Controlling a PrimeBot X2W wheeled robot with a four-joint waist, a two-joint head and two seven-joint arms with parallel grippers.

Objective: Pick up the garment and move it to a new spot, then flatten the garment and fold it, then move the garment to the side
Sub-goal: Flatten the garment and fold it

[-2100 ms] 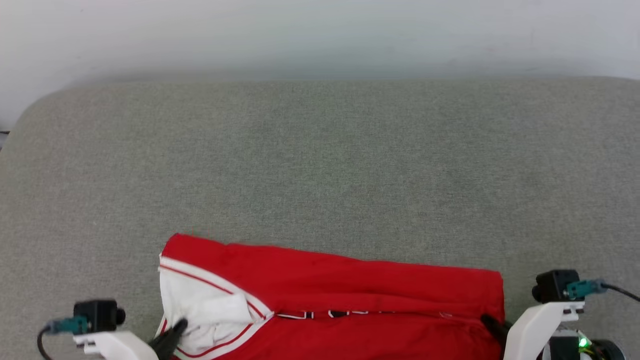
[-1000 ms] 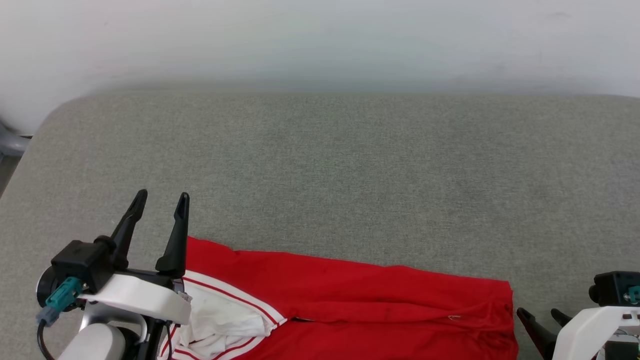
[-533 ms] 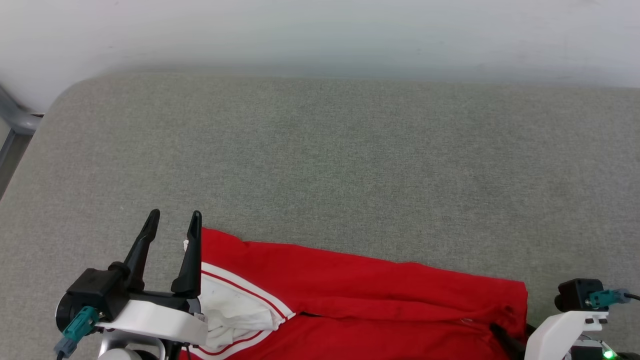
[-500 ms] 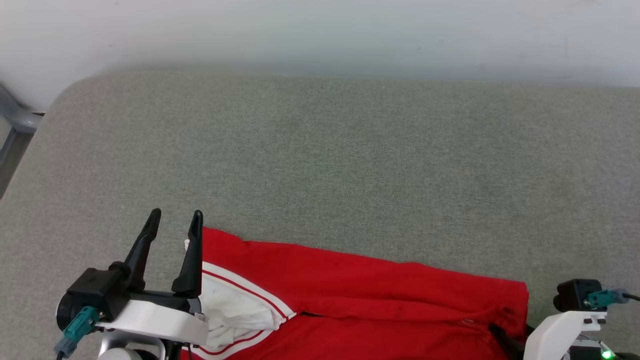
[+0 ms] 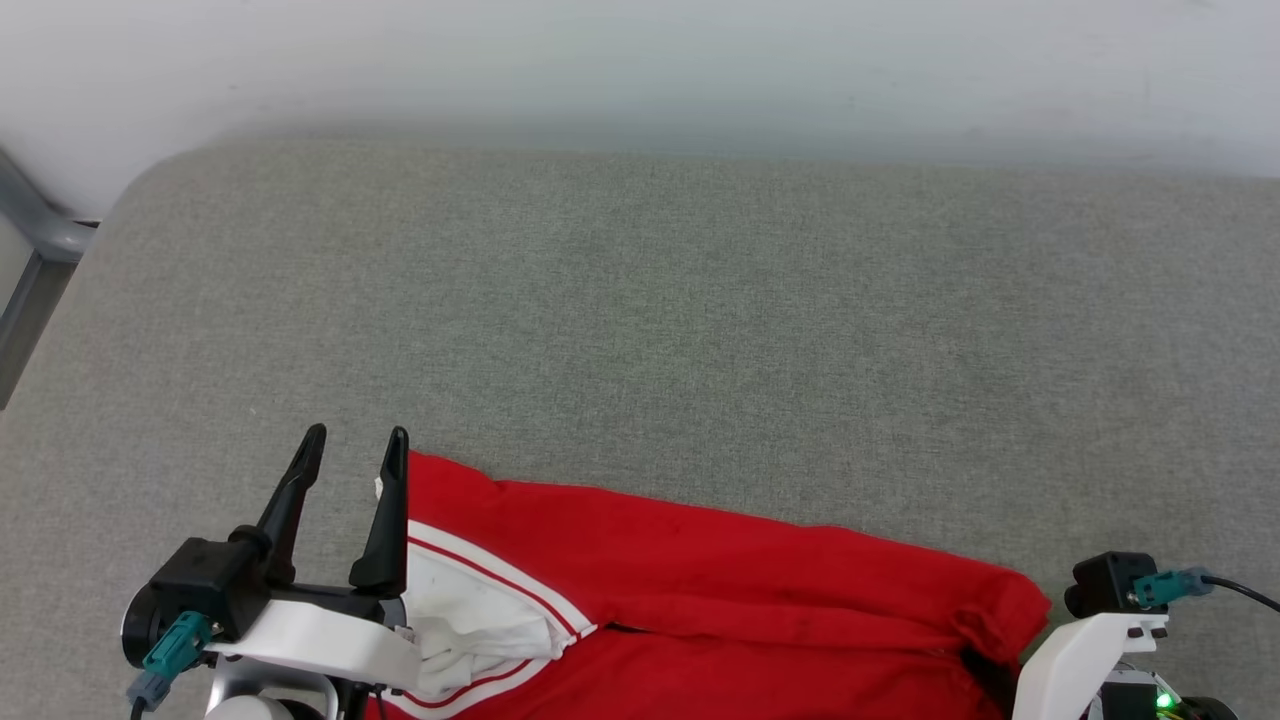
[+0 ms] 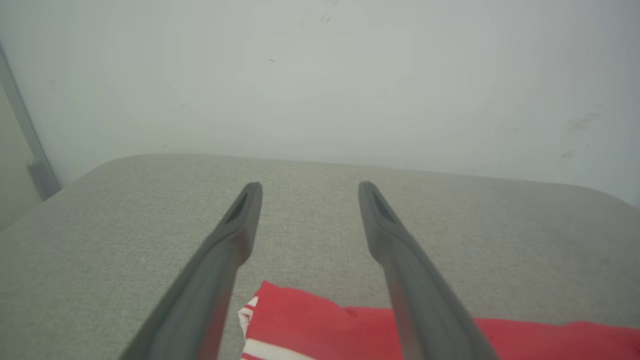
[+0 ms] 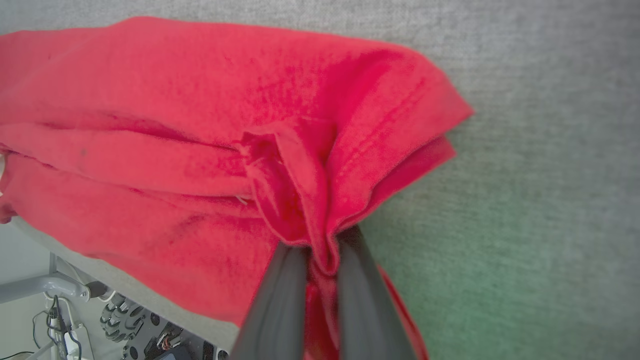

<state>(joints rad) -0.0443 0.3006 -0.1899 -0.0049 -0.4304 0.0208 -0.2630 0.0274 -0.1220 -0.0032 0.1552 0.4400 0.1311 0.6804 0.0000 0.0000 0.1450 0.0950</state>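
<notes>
Folds run lengthwise through the red jersey-style T-shirt with a white sleeve and white-and-red striped trim (image 5: 720,590). We see it lying crumpled in a long band along the near side of the grey woven fabric-covered surface (image 5: 700,320), its white sleeve at the robot's left end and its plain red hem end at the right. Behind the surface rises a pale, plain wall (image 5: 640,60), and a grey metal frame bar (image 5: 30,240) stands off the surface's far left corner.

From the head we find the left gripper (image 5: 356,432) raised above the sleeve end, its two long dark fingers spread wide and pointing towards the wall, with nothing between them. Its inner finger overlaps the shirt's left corner in that view; we cannot tell whether it touches the cloth. The left wrist view agrees: the left gripper (image 6: 310,186) has its fingers well apart over bare grey fabric, and the shirt's red corner (image 6: 310,320) shows low between them.

The right gripper (image 5: 975,660) sits at the shirt's right end, its dark fingers partly buried in red cloth. In the right wrist view we see it (image 7: 325,245) pinched together on a gathered bunch of the shirt (image 7: 200,125), the cloth puckering into creases that spread out from the grip. There the shirt's lower part reaches the surface's near edge.
</notes>
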